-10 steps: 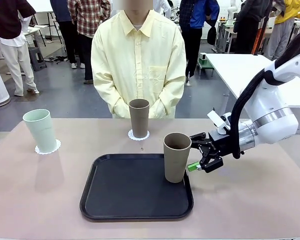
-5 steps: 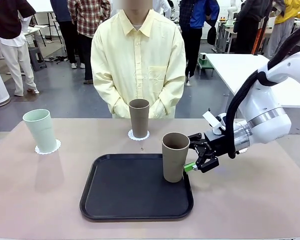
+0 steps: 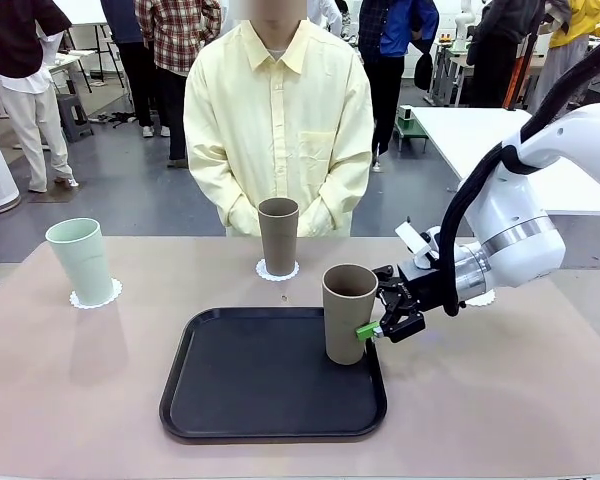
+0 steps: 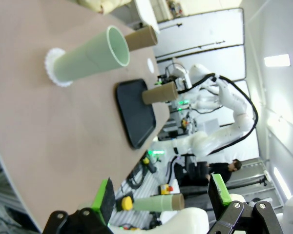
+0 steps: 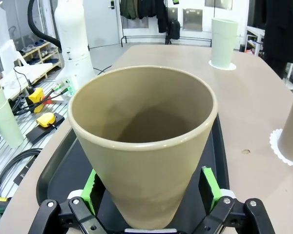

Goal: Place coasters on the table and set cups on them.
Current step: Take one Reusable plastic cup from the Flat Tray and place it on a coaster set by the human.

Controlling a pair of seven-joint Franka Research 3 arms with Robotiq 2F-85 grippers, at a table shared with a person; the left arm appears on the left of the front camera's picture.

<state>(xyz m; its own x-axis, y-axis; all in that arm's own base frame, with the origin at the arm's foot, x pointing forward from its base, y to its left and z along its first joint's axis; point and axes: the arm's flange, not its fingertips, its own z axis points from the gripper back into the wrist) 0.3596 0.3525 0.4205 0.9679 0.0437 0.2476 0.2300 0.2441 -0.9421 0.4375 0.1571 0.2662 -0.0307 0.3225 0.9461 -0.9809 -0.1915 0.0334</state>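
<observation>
The right gripper stands open around the brown cup on the black tray. Two cups, green and brown, already sit on coasters; this third awaits.

Table with tray, coasters

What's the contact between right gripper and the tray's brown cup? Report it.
Cannot tell: right wrist view shows the right gripper straddling the brown cup, any pad contact unclear.
</observation>
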